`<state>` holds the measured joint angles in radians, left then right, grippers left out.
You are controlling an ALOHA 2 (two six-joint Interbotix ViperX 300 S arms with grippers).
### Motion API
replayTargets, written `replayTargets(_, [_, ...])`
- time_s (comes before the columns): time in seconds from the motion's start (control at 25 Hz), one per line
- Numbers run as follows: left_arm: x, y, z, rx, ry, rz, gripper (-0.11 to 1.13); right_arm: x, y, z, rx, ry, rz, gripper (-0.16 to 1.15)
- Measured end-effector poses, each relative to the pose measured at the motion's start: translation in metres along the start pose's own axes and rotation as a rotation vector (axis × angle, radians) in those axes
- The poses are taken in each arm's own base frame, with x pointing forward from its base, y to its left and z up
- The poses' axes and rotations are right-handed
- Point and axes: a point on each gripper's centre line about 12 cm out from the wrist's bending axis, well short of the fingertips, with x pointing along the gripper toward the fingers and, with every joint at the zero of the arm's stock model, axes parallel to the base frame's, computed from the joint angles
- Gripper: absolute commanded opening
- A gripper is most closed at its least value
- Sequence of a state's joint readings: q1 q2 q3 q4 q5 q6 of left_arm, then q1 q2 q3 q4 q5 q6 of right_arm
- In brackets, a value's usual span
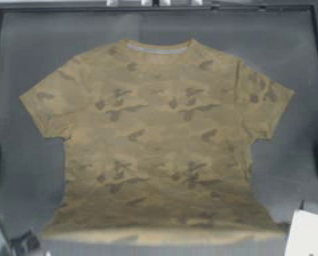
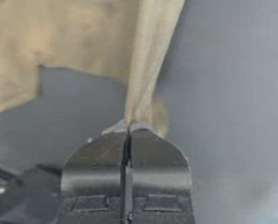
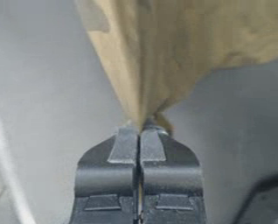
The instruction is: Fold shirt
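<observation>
Shirt (image 1: 158, 135) spread flat mid-frame, collar toward the top; left gripper (image 2: 128, 127) and right gripper (image 3: 140, 127) each pinch a bottom hem corner, the garment's long axis running upward from both

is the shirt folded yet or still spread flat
Spread. The shirt lies open, both sleeves out; left gripper and right gripper pinch its hem.

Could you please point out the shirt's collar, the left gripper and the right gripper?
shirt collar (image 1: 157, 49), top view: on the pale grey inner band.
left gripper (image 2: 128, 127), left wrist view: between fingertips pinching the shirt hem.
right gripper (image 3: 140, 130), right wrist view: between fingertips pinching cloth.
</observation>
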<state>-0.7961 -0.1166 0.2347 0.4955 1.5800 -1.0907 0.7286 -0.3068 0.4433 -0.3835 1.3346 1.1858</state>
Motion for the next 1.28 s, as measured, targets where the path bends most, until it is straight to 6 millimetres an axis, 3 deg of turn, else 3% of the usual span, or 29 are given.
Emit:
replayTargets(0.48, [0.021,0.078,0.011,-0.052,0.000,0.067,0.04,0.002,-0.047,0.035,0.060,-0.017,-0.058,0.08])
replayTargets(0.64, [0.031,0.105,0.013,-0.105,0.009,0.098,0.04,0.005,-0.078,0.044,0.121,-0.022,-0.174,0.08])
replayTargets(0.88, [0.042,0.149,0.016,-0.222,-0.046,0.053,0.04,0.003,-0.122,0.050,0.228,-0.071,-0.160,0.08])
replayTargets(1.12, [0.078,0.191,0.019,-0.247,-0.026,0.104,0.04,0.031,-0.164,0.047,0.309,-0.069,-0.198,0.08])
replayTargets(1.28, [0.096,0.213,0.010,-0.301,-0.004,0.133,0.04,0.048,-0.188,0.045,0.363,-0.087,-0.210,0.08])
